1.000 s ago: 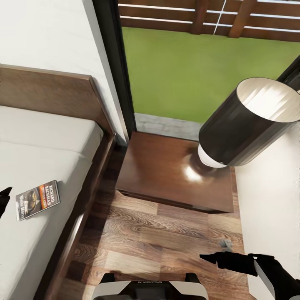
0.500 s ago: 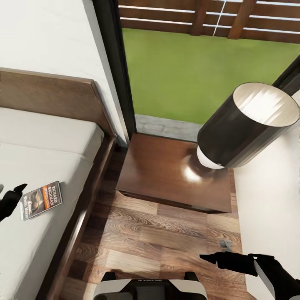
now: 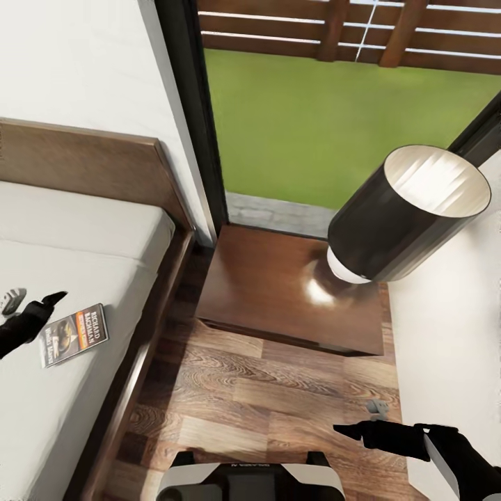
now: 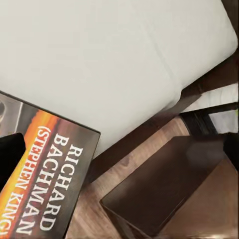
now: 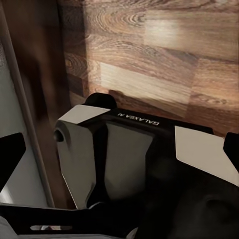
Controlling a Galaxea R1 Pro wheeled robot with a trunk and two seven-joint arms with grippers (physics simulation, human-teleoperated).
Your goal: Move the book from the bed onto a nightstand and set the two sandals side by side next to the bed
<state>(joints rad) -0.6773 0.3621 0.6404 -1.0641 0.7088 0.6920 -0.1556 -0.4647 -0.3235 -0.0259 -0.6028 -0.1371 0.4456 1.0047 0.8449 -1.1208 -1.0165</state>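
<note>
Closer now comes the left gripper, sliding in over the mattress from the view's edge until its dark fingertip sits right at the book's near corner, where a second ago only a tip showed. That book lies flat, cover up, on the bed, close to the side rail and a little toward the foot from the headboard; the left wrist view reads the white "RICHARD BACHMAN" lettering plainly, with one dark finger just beside the cover. Whether those jaws are spread or closed, I cannot tell. It looks a thin, light paperback, a bit floppy, glossy enough to slip, and lying flush on soft bedding, so my call is to pinch an edge or corner, pressing into the mattress to get a finger under. Beyond the rail, across a strip of plank floor, stands the nightstand, its glossy top bare on the near side, a dark-shaded lamp on its far right. Down low the right gripper hangs over the floor, its opening unclear too.
</note>
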